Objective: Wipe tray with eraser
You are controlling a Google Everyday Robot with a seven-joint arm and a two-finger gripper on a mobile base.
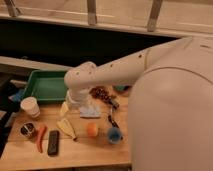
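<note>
Since the end effector (75, 103) hangs with its fingers spread and nothing between them, the step in hand is, by my reading, fetching the eraser (53, 142).

The tray (40, 86) lies just beyond the end effector and to its left, toward the far edge of the surface (100, 156). The eraser lies flat, well apart from the end effector, nearer the front edge and a little to its left, with a carrot (40, 138) just beside it.

To do this well, I would come straight down over the eraser with the fingers across its narrow width. They should stay clear of the carrot and grip it level, so that its broad face can later press flat on the tray floor.

By count there is one tray, one white cup (31, 106), one eraser, one carrot, one blue cup (114, 135) and one orange (92, 129).
</note>
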